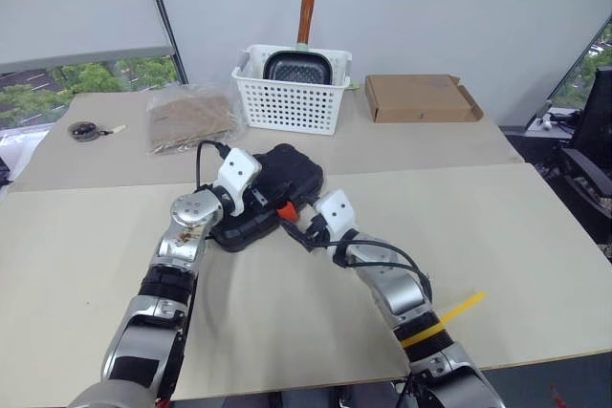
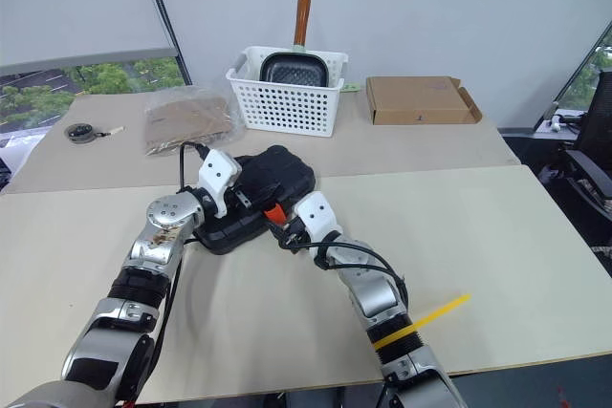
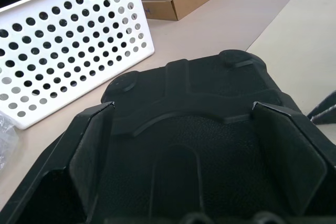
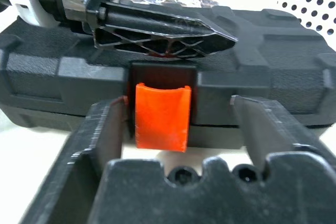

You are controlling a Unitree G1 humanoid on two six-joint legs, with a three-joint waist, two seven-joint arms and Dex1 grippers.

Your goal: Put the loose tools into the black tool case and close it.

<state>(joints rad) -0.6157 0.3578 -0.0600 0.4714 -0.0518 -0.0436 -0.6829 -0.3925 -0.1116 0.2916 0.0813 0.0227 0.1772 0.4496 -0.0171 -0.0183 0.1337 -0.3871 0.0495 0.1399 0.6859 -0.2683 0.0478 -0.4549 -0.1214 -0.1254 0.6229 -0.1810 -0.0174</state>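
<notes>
1. Black tool case (image 1: 273, 198): lid down, lying on the table (image 1: 497, 236) in front of the white basket (image 1: 292, 93). I judge it closed; the loose tools are presumably inside, though the contents cannot be checked with the lid down.

2. Orange latch (image 4: 161, 116): on the case's front edge, facing my right gripper. It hangs with its lower edge standing out past the seam, so I judge it not yet snapped home.

3. My left gripper (image 1: 256, 188): fingers wide, one to each side over the lid, held there, I judge, to steady the lid while the latch is worked. Whether the fingers press on the lid or hover just above cannot be made out.

4. My right gripper (image 4: 178, 121): fingers parted, straddling the latch, holding nothing. Placed level with the seam so a push can seat the latch.

5. Frying pan (image 1: 298, 66): standing in the basket, wooden handle up. Not of the task.

6. Cardboard box (image 1: 421, 97): flat, beside the basket.

7. Clear bag (image 1: 189, 117) of brownish material and a small dark ring-shaped item (image 1: 86, 130) near the table's far left; the latter is too small to identify.
</notes>
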